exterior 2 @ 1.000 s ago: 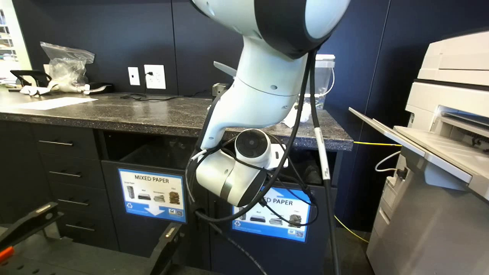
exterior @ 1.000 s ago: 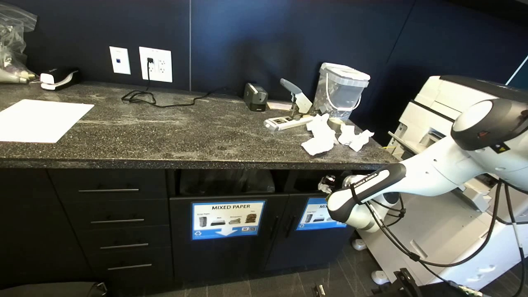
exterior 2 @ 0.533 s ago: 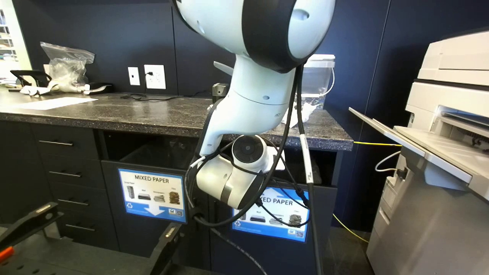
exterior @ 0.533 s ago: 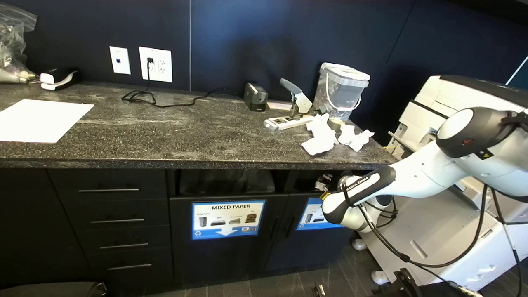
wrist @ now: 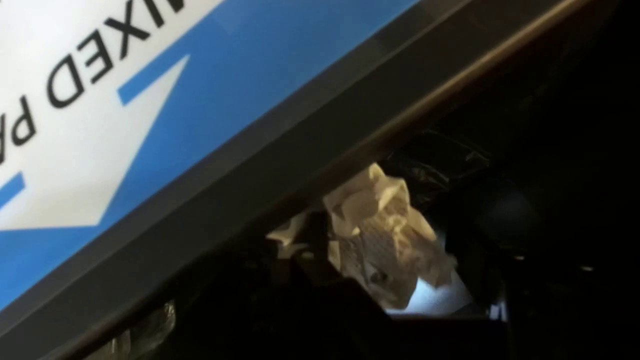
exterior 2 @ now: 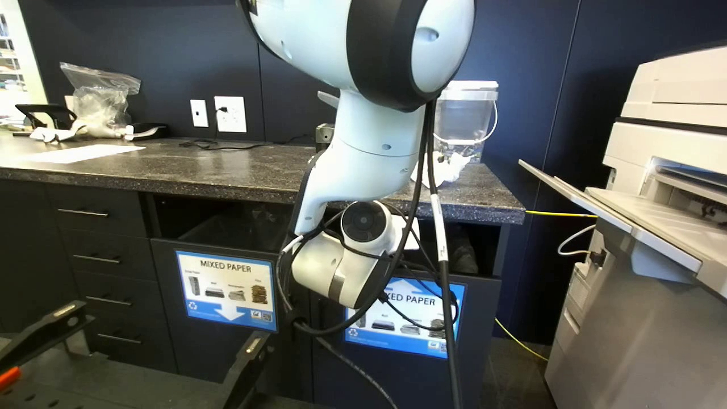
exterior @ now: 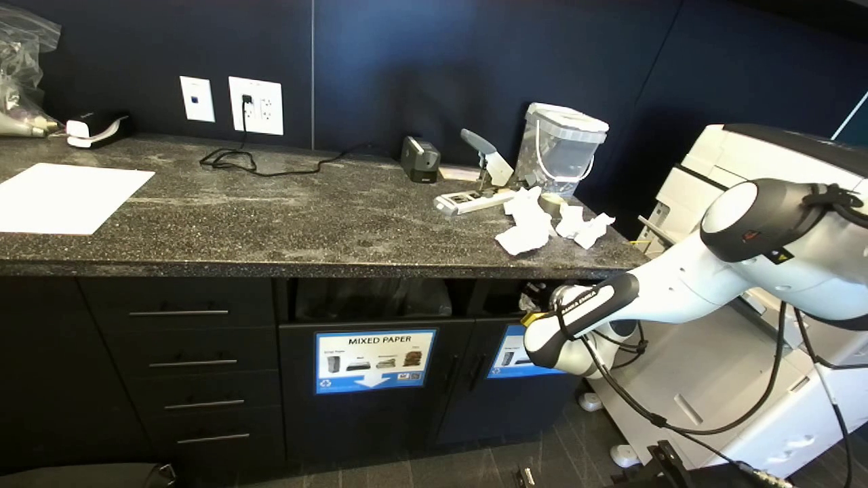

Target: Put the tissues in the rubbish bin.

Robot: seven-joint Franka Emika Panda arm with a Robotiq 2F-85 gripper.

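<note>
A crumpled tissue [wrist: 380,215] shows in the wrist view, dimly lit, between the dark fingers of my gripper [wrist: 395,245]. Those fingers stand well apart, with part of the wad behind one of them. Around them is the dark slot of the rubbish bin, past the top edge of its blue-labelled panel [wrist: 280,160]. In an exterior view the hand reaches into that slot above the right-hand bin front [exterior: 502,413]; the fingertips are hidden there. More tissues lie on the counter: a larger wad [exterior: 525,224] and a smaller one [exterior: 584,228] close beside it.
Above the slot juts the counter's front edge [exterior: 380,270]. On the counter are a stapler [exterior: 475,201], a clear bucket [exterior: 559,146], a sharpener [exterior: 420,159] and a flat paper sheet [exterior: 68,196]. A second labelled bin [exterior: 376,361] adjoins at left. A printer [exterior 2: 653,227] stands right of the cabinet.
The arm has shifted left in both exterior views, and its upper part sits lower. The hand stays at the slot, now showing less of itself. The wads on the counter are unmoved.
</note>
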